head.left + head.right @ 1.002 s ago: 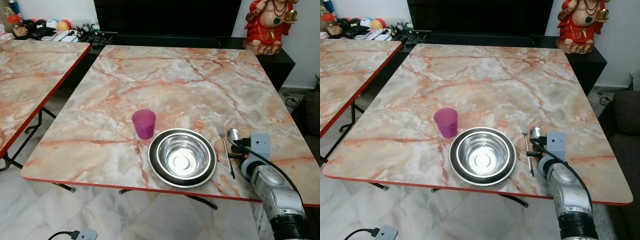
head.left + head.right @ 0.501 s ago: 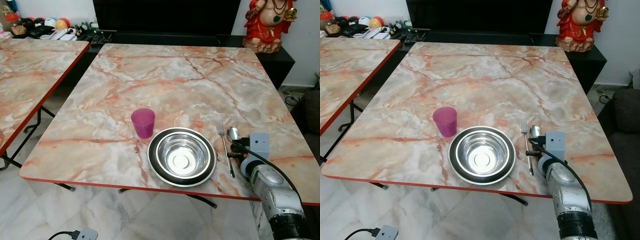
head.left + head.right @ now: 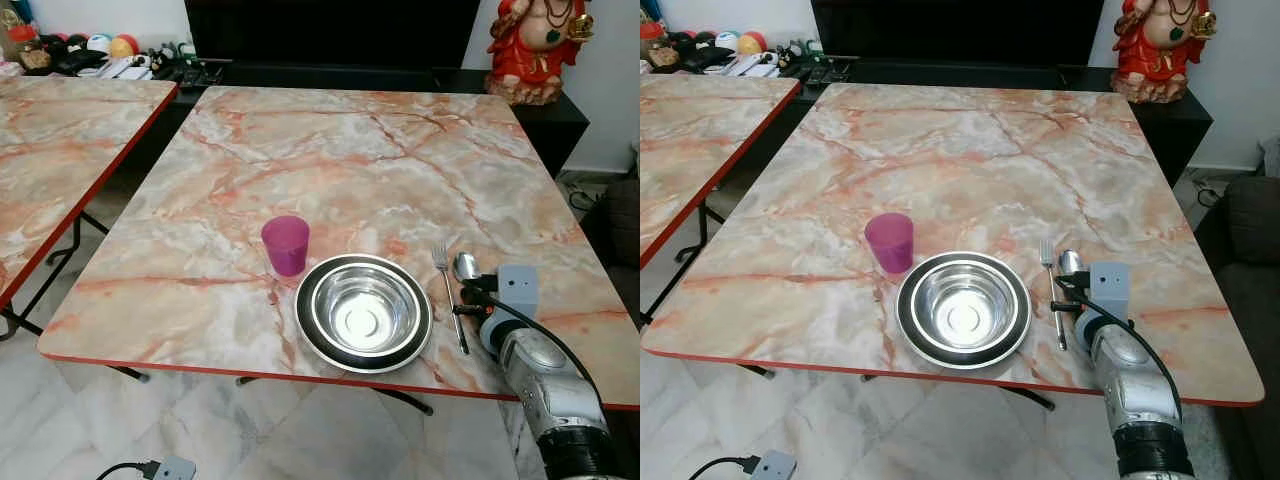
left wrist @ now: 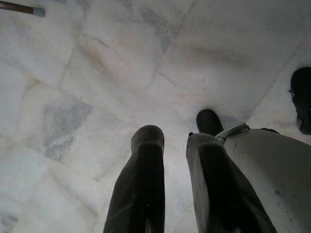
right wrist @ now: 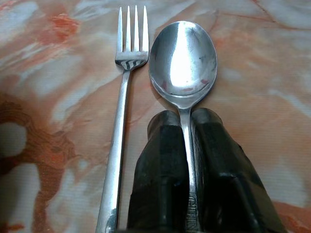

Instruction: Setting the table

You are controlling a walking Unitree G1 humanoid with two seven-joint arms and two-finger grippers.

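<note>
My right gripper (image 5: 187, 145) is clamped on the spoon (image 5: 183, 63) handle, bowl flat on the table (image 3: 350, 160) just beside the fork (image 5: 121, 116), right of the bowl (image 3: 364, 314) and cup (image 3: 286, 244); I judge a skewed release could knock the fork askew, while the left gripper (image 4: 177, 160) hangs slightly parted

A silver spoon (image 5: 183, 60) lies bowl-up on the marbled orange-and-white tabletop (image 5: 272, 92). The right gripper (image 5: 187, 145) has its two black fingers (image 5: 163, 165) pressed against either side of the spoon's handle, just behind the bowl. Just beside the spoon, a fork (image 5: 124, 97) lies parallel to it, tines level with the bowl.
</note>
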